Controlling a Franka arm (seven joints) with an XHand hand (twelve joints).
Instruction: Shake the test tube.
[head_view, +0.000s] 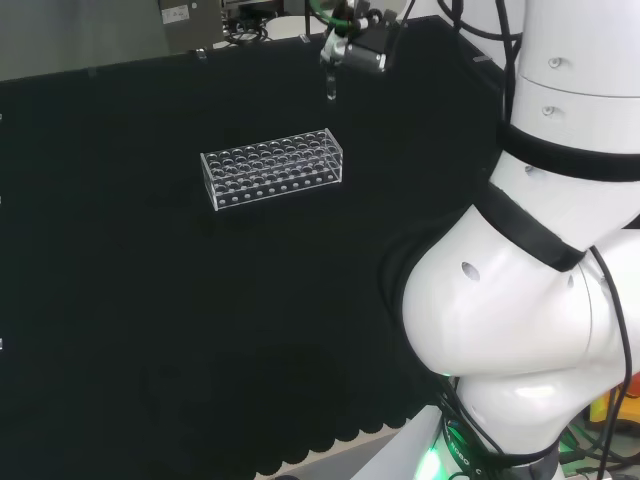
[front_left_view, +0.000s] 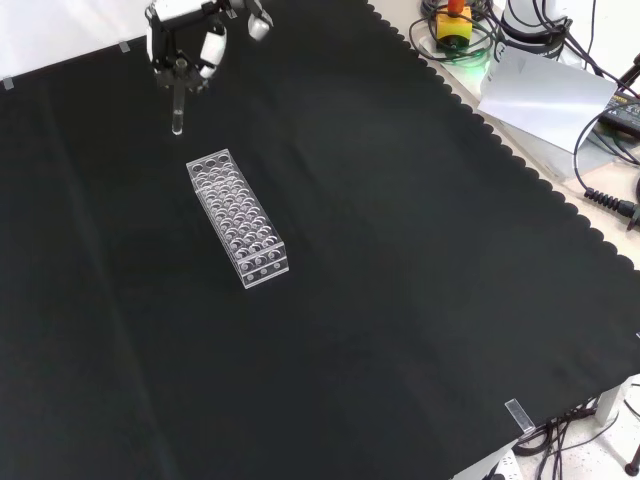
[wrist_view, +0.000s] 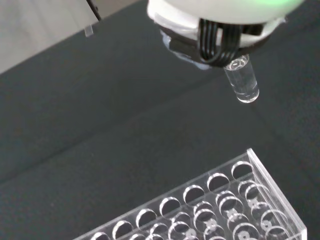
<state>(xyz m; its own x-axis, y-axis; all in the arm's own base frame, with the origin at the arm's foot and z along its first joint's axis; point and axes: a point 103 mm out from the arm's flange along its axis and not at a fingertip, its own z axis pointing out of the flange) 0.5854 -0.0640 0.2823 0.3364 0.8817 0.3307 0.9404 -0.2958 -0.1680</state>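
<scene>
- A clear rack (front_left_view: 238, 219) of round holes lies on the black cloth of the table (front_left_view: 380, 300), toward the front view's upper left; every hole seen in the wrist view is empty.
- Cables and a yellow box with a red button (front_left_view: 454, 22) lie past the table's scalloped edge at the front view's top right, well apart from the rack.
- The hand (front_left_view: 185, 45) hangs above the cloth near the table's top-left corner in the front view, fingers curled and pinching the top of the test tube (front_left_view: 177, 108).
- The test tube hangs upright, its rounded end down, off the cloth and just past the rack's far end.
- In the head view the arm's white links (head_view: 540, 280) stand large at the right; the hand (head_view: 352, 48) and test tube (head_view: 330, 88) sit beyond the rack (head_view: 272, 168).
- The wrist view brings the test tube (wrist_view: 242, 80) close, clear and holding some clear liquid, beside the rack's (wrist_view: 215, 205) corner.
</scene>
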